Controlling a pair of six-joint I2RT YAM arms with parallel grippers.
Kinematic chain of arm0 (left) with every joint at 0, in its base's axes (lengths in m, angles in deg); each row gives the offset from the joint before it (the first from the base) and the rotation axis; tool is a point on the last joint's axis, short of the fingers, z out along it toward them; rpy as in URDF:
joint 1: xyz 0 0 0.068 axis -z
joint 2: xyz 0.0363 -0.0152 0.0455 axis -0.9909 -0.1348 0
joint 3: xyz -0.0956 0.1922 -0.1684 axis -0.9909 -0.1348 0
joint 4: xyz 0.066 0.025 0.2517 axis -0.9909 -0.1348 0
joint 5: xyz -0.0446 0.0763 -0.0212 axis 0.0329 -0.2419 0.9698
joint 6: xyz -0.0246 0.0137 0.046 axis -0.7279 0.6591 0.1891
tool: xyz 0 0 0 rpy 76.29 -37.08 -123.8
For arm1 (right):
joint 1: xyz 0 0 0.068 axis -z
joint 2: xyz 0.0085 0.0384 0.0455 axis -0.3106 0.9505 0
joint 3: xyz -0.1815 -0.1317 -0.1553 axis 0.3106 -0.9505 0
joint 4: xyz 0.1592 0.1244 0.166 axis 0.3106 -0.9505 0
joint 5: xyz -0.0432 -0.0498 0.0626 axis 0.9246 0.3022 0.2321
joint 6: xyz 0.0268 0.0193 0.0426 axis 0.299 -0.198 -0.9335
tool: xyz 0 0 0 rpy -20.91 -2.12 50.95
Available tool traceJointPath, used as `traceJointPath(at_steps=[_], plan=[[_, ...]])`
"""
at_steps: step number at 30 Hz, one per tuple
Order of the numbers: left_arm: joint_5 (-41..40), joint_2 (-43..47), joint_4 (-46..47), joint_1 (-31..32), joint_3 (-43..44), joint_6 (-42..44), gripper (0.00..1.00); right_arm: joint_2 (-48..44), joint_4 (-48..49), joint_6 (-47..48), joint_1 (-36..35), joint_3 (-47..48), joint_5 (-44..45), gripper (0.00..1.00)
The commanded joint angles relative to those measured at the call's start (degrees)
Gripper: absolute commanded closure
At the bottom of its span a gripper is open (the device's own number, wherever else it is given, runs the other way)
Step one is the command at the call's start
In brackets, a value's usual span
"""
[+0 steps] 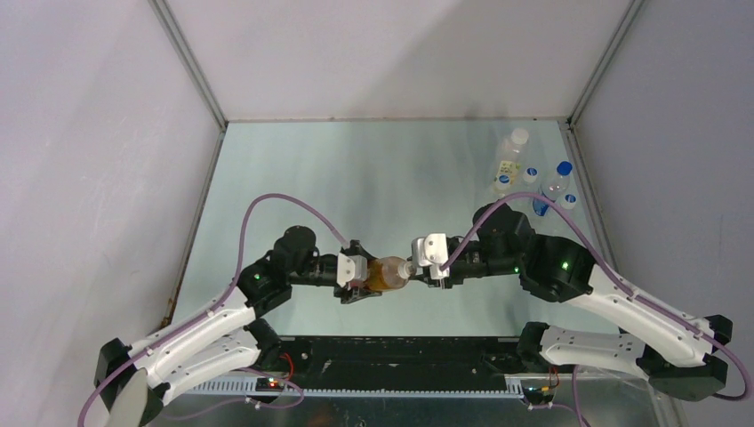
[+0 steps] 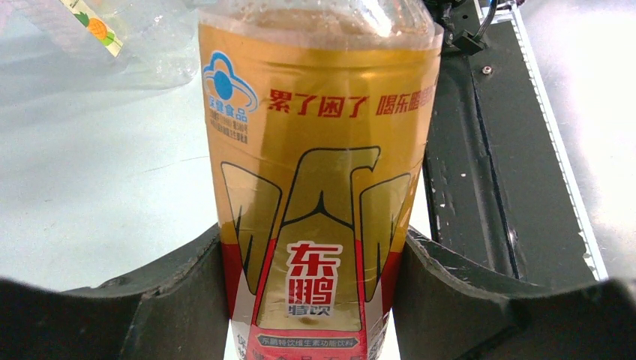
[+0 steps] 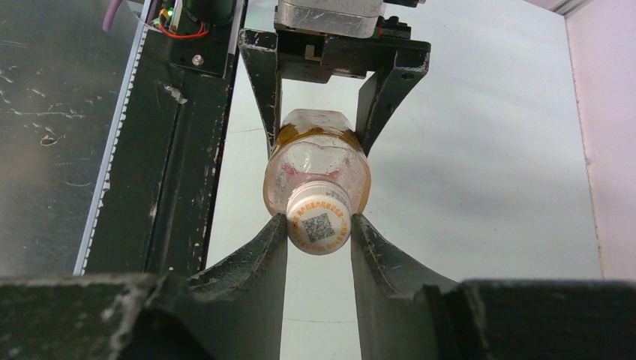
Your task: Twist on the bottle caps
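Your table (image 1: 356,178) carried a cluster of clear bottles (image 1: 553,185) at its far right corner, close beside the right arm. Your left gripper (image 1: 360,283) was clamped on the lower body of the amber bottle (image 2: 319,150), which was held tilted above the table's near middle, neck toward the right arm. Your right gripper (image 3: 319,251) was closed on the white cap (image 3: 319,225), one finger touching each side. The cap sat on the bottle's neck.
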Motion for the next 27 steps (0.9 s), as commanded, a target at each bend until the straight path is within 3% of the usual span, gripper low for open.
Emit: traceJointPath(at_steps=[1,3,5,8,11,17,19,21,23,24,26,27], plan=[[-0.54,0.63,2.50,-0.23,3.00,1.22,0.92,0.97,2.32,-3.20,-0.38,2.38,0.44,0.71],[-2.39,1.41,3.29,-0.06,2.86,1.40,0.91,1.50,2.16,-5.73,-0.51,2.43,2.27,0.76],[-6.00,2.28,5.06,0.43,2.36,1.45,0.91,2.14,2.27,-10.19,-0.60,2.33,4.30,0.88],[-14.96,3.16,9.88,2.31,0.93,2.38,0.91,3.99,3.09,-20.49,-0.74,2.30,9.18,0.99],[-24.82,3.82,15.53,4.95,-1.69,3.31,0.91,6.28,4.44,-32.80,-0.91,2.29,18.37,1.00],[-41.96,3.44,25.11,11.66,-5.54,8.71,0.91,9.79,2.75,-71.73,0.03,2.30,35.87,1.00],[-46.13,3.13,28.30,13.33,-6.78,9.83,0.91,10.39,2.35,-79.17,0.36,2.09,38.06,1.00],[-47.08,2.92,29.43,13.77,-7.37,9.33,0.91,10.01,4.35,-80.72,-0.20,1.48,38.95,0.99],[-47.16,2.97,27.88,13.71,-7.04,8.35,0.89,8.68,7.18,-78.11,-0.91,0.74,39.28,0.83],[-46.46,2.99,25.83,13.40,-6.84,7.94,0.89,7.41,8.03,-76.37,-1.04,0.46,38.49,0.64],[-44.29,3.19,22.07,12.15,-6.26,6.73,0.89,5.27,10.05,-66.20,-0.90,0.23,36.42,0.40],[-43.38,3.27,20.99,11.58,-6.10,5.81,0.89,4.53,10.56,-62.98,-0.86,0.21,35.73,0.36]])
